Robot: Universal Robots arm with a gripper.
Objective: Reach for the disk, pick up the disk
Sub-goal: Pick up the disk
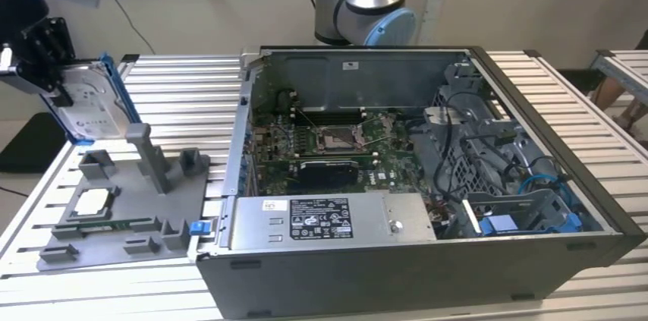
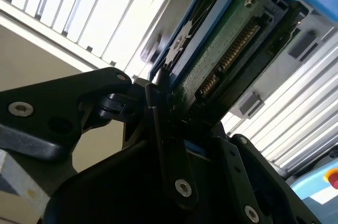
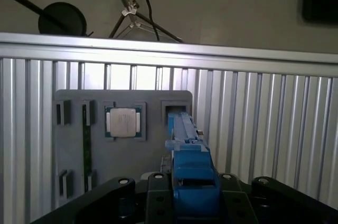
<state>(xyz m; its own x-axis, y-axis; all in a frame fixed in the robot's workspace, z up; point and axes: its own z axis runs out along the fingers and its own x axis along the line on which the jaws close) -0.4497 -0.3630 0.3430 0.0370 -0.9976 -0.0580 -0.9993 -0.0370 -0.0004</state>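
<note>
Gripper (image 1: 59,87) fingers clamped on the disk (image 1: 96,105), held tilted at upper left, above grey fixture plate (image 1: 121,211).

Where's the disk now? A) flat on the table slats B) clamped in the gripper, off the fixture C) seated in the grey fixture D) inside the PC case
B: the gripper is shut on the disk, holding it on edge above the grey fixture.
</note>
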